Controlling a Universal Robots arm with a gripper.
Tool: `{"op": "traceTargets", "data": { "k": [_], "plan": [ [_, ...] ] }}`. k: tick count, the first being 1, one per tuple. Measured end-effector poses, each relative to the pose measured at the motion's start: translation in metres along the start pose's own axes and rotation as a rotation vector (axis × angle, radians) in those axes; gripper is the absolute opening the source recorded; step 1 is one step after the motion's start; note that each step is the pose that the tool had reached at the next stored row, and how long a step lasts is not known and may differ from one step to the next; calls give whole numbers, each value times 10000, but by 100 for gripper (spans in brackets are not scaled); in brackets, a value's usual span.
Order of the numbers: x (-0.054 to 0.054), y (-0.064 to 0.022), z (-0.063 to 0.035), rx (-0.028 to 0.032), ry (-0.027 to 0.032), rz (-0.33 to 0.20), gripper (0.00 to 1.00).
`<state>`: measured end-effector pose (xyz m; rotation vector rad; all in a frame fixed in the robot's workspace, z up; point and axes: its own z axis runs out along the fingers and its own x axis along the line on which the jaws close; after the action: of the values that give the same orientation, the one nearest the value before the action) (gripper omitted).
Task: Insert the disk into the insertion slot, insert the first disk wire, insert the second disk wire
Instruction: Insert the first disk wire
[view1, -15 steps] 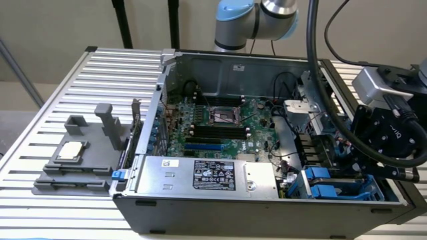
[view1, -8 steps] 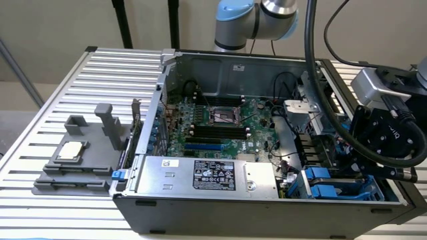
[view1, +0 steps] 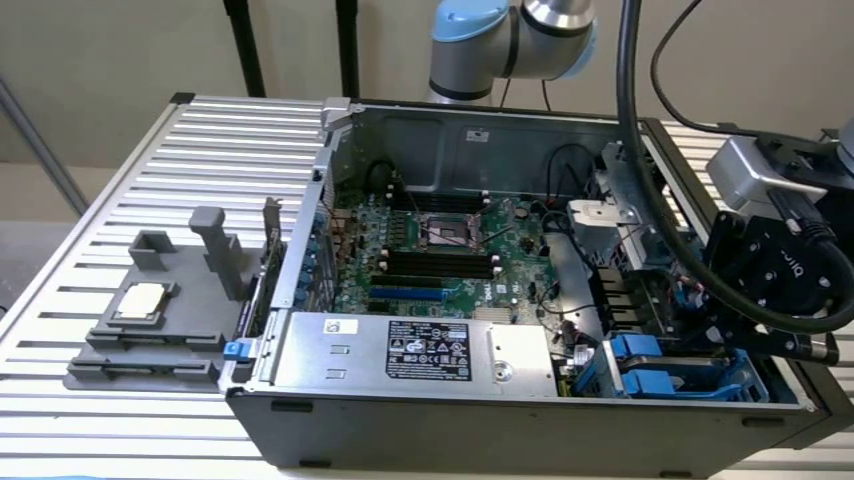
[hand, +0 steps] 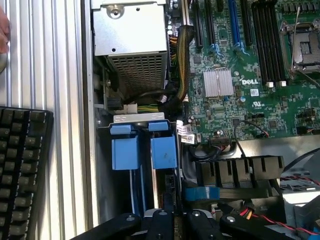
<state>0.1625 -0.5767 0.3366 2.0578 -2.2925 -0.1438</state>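
Jaws closed on a disk wire's plug, the gripper hangs right over the blue-framed disk, seated on edge in the insertion slot at the computer case's front corner, long axis running straight away from the jaws.

— Arm?
— Silver tubes, pale blue joint caps, thick black cables looping down.
— Wrist?
— Silver block, then black housing with white lettering. Black fingers, round pivots.
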Motion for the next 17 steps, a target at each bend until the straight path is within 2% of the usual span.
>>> {"op": "traceTargets", "data": {
  "k": [6, 10, 11, 17],
  "plan": [
    [1, 3, 19, 4, 23, 0, 16],
    [0, 1, 25, 3, 13, -5, 18],
    [0, 3, 14, 3, 23, -3, 24],
    [1, 49, -132, 3, 25, 2, 24]
  ]
}}
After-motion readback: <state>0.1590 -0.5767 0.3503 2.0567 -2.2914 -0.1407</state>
